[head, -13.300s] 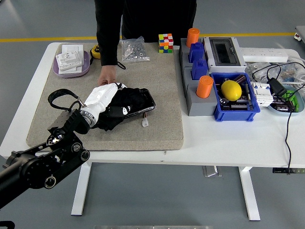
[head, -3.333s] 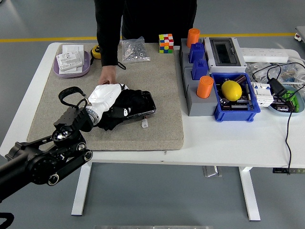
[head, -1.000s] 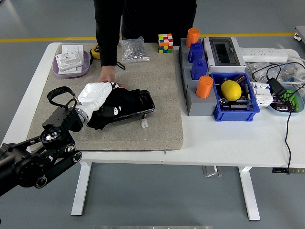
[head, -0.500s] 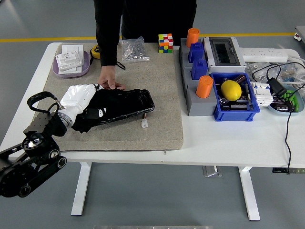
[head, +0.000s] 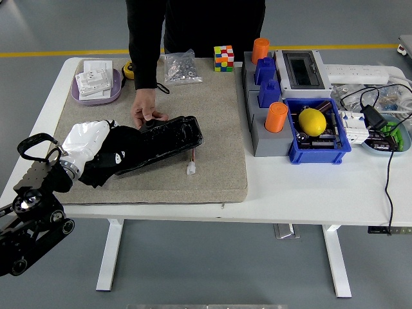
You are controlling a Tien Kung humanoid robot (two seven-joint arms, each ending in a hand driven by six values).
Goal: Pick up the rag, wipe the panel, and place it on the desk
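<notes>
one white left robot hand (head: 87, 140) seemingly grips crumpled black rag (head: 109, 159) on glossy panel (head: 164, 134).

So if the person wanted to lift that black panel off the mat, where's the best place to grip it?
Probably the panel's free right end, coming from the right. It lies flat, long and slightly tilted on the grey mat. Its left end is covered by the black rag under the left hand, and the person's hand presses the far edge.

Panel's (head: 164, 138) left end under rag (head: 109, 158)
</notes>
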